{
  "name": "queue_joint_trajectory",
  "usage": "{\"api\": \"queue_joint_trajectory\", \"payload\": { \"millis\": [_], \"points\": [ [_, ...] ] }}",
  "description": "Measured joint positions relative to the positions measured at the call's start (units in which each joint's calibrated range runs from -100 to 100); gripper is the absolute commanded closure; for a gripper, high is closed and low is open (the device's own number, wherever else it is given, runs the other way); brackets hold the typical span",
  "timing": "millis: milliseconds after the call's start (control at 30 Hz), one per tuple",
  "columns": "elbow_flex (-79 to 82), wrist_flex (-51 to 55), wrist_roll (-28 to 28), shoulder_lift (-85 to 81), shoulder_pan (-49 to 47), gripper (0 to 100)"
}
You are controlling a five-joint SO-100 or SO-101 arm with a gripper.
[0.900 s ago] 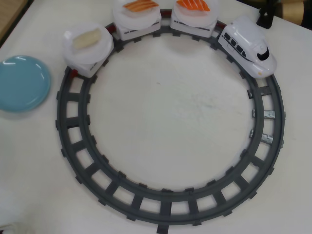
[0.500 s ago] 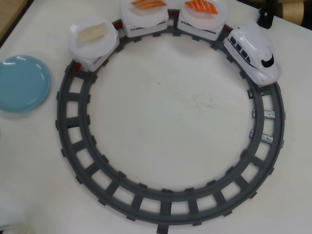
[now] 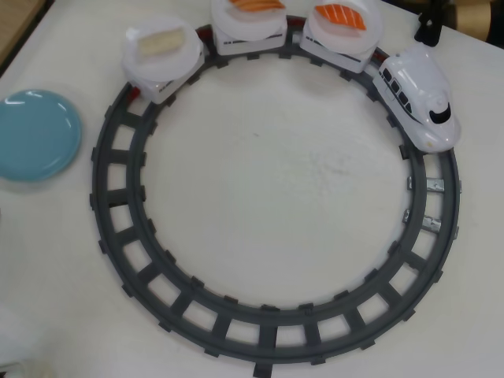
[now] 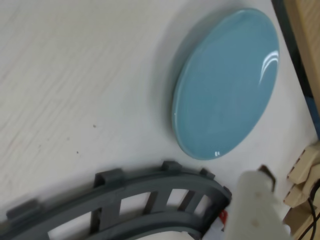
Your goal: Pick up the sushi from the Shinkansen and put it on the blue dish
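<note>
The white Shinkansen stands on the upper right bend of the grey track, nose pointing down-right. The car right behind it carries the red-orange sushi on a round white plate. The following car holds a paler orange piece, cut off by the top edge. The last car carries a cream-white piece. The blue dish lies bare, left of the track, and fills the upper right of the wrist view. The gripper's white finger shows at the lower right of the wrist view.
In the wrist view a stretch of track curves along the bottom, with a blurred white shape beside a red bit at its right end, the gripper's finger. A black object stands past the train's top right. Wood shows beyond the table edge.
The train has rolled clockwise along the track: the cars shifted right along the top and the locomotive moved down the right bend. The blue dish stays put.
</note>
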Motion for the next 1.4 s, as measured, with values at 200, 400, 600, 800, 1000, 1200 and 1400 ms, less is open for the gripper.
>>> {"api": "queue_joint_trajectory", "payload": {
  "millis": [200,400,600,800,1000,1200,1400],
  "points": [
    [0.0,0.0,0.0,0.0,0.0,82],
    [0.0,0.0,0.0,0.0,0.0,82],
    [0.0,0.0,0.0,0.0,0.0,82],
    [-0.1,1.7,0.0,0.0,5.3,82],
    [-0.2,3.6,0.0,0.0,6.7,82],
    [-0.2,3.6,0.0,0.0,6.9,82],
    [-3.2,3.6,0.0,4.6,7.4,82]
  ]
}}
